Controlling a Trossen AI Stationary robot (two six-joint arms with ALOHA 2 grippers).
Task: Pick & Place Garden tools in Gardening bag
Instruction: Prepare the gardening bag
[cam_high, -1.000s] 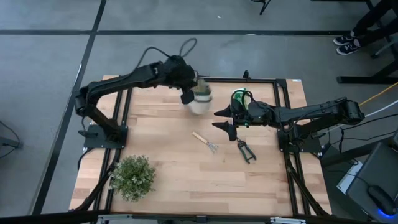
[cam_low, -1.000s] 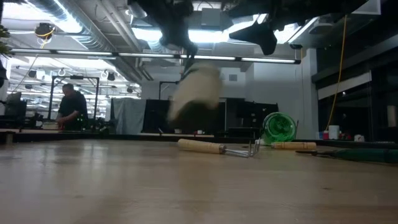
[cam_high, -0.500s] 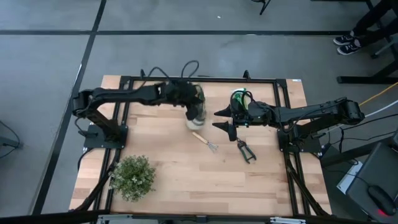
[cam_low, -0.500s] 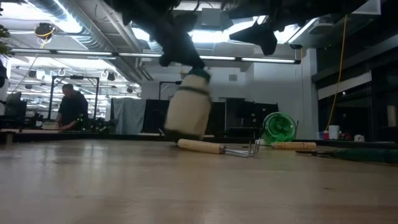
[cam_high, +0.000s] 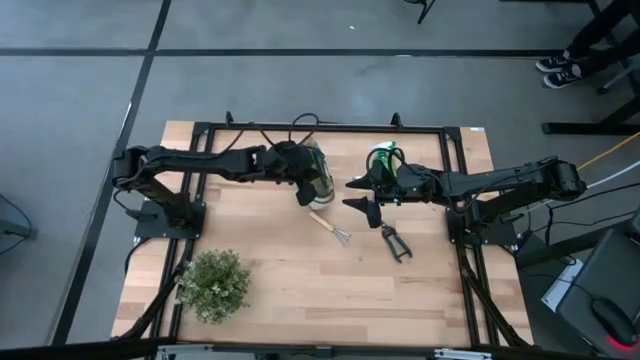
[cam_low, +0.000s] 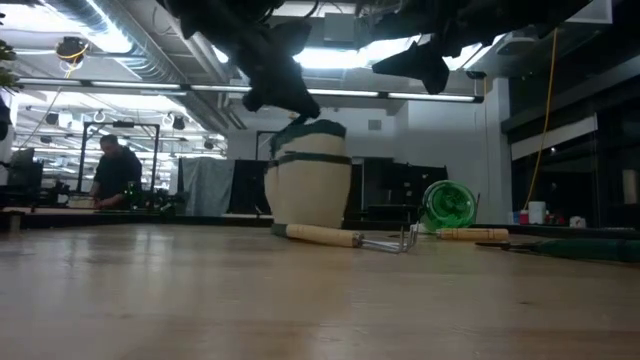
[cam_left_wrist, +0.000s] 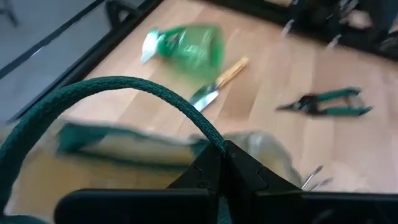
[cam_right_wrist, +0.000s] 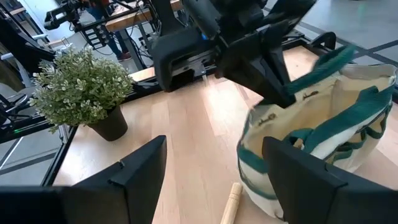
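The cream gardening bag with green trim stands upright at the far middle of the table, also in the low view and right wrist view. My left gripper is above it, shut on its green strap. My right gripper hovers open and empty to the bag's right. The green spray bottle lies on its side by the trowel. The mini rake and the shears lie flat nearer the front. My left gripper pinches the bag's green looped strap between its two shut fingers, at the top of the loop. The fingers slant down from the table's left. The strap arcs up from the bag to the fingers. The bag hangs upright below them and seems to rest on the table.
A bushy potted plant stands at the near left corner. A black frame runs around the table's edge. Bare wood lies between the plant and the tools. A person stands in the room beyond the table.
My left gripper has gone down and a little toward the table's near edge with the bag. The bag hung tilted and swinging clear of the table; now it stands upright, lowered to the tabletop just behind the rake.
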